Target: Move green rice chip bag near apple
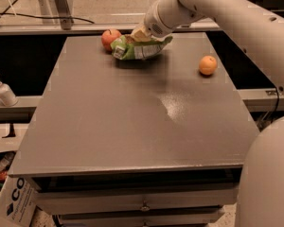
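The green rice chip bag [138, 48] lies low at the far side of the grey table [132, 122], just right of the red-orange apple [110, 38] and almost touching it. My gripper [141, 35] is directly over the bag's top edge and is letting go of it. The white arm [217, 8] reaches in from the right and hides part of the bag's upper side.
A small plain orange fruit [208, 65] sits on the table's right side. A white soap dispenser bottle [3, 91] stands on a ledge to the left. Drawers run under the table's front edge. A white post [57, 4] stands behind the table.
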You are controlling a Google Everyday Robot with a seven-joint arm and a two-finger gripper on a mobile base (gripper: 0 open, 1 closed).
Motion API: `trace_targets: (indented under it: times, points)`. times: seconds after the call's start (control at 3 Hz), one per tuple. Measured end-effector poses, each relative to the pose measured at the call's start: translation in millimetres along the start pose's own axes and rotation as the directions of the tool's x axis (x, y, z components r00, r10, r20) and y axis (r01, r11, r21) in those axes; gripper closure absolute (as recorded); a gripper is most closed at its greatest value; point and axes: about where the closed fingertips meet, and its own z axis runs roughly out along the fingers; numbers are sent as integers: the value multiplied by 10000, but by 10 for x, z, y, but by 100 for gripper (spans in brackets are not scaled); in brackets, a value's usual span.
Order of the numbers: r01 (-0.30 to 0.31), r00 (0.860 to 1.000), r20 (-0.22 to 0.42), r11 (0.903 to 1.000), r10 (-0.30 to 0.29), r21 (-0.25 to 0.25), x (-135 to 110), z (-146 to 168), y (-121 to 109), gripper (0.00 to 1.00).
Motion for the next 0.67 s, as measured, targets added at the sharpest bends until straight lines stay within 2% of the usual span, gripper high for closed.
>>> trace_targets:
  times: [0.67]
  points:
    - [-302,9993,-222,9994,298,-155,174,15,143,35]
